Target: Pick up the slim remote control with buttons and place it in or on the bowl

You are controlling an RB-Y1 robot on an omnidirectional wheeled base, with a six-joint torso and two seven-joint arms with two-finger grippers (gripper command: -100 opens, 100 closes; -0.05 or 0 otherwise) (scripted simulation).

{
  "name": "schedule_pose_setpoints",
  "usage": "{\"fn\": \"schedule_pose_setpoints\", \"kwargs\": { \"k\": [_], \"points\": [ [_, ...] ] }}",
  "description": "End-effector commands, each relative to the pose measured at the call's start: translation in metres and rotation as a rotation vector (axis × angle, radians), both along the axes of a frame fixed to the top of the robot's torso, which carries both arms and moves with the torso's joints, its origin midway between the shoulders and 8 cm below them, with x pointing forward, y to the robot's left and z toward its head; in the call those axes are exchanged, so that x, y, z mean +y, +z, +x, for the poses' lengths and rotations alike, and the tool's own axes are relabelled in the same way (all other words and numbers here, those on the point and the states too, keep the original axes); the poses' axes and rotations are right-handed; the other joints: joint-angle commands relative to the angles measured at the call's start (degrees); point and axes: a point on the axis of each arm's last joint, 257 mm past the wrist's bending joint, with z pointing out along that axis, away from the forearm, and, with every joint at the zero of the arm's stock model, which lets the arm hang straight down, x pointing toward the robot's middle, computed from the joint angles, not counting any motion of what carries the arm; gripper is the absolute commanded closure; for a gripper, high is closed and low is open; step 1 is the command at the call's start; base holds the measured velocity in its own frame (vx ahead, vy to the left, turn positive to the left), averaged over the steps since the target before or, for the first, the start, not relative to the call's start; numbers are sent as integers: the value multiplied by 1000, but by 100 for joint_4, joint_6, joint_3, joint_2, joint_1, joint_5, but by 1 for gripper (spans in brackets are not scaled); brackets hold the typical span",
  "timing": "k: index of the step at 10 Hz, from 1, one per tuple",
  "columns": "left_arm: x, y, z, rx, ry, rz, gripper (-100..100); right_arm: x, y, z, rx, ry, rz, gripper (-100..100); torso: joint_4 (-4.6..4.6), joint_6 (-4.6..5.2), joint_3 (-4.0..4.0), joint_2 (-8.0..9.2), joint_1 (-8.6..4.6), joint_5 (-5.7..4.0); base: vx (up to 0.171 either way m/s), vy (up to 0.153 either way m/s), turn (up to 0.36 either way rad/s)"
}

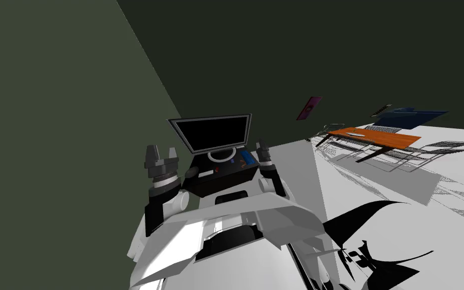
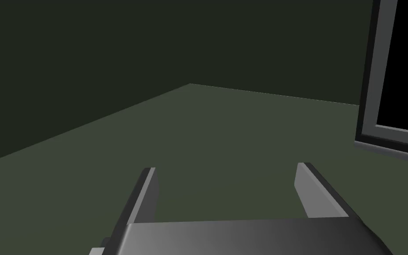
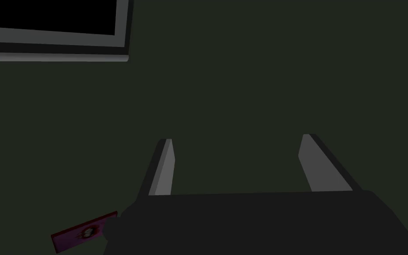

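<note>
1. You face a corner of dark green walls, where a low black cabinet (image 1: 216,187) carries a flat black screen in a grey frame (image 1: 211,132)
2. An orange table top on dark legs (image 1: 377,137) stands well apart to your right; I judge that it plays no part in this step
3. The left gripper (image 1: 161,153) and the right gripper (image 1: 263,148) are raised on either side of the cabinet, each with its blades about a third of its wrist view apart and holding nothing
4. A white ring (image 1: 222,156) lies at the screen's foot; you cannot tell whether it is the bowl or the screen's base
5. A slim white bar (image 1: 206,174) lies on the cabinet top near its front edge, on the left gripper's side; it is probably the remote, though its buttons are too small to see
6. Tip the left wrist down until the bar shows between the blades, then come down across its narrow width, keeping clear of the screen
</note>
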Motion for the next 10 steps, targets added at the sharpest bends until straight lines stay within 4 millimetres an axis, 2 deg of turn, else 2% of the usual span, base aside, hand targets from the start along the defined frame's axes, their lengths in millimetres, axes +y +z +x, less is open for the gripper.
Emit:
{"fn": "schedule_pose_setpoints", "kwargs": {
  "k": [1, 4, 9, 10],
  "points": [
    [5, -14, 13, 50, -14, -16, -100, 0, 0, 0, 0, 0, 0, 0, 0, 0, 0, 0, 0, 0, -7, 12, -165],
    [14, -40, 34, 136, -32, -45, -100, 0, 0, 0, 0, 0, 0, 0, 2, 1, 5, 10, 14, 3, -32, 31, -146],
    [43, -105, 79, 340, -58, -120, -100, 0, 0, 0, 0, 0, 0, 0, 4, 1, 10, 18, 17, 4, -49, 35, -189],
    [44, -112, 81, 356, -55, -123, -100, 0, 0, 0, 0, 0, 0, 0, 4, 1, 10, 18, 15, 4, -32, 19, -77]
  ]
}}
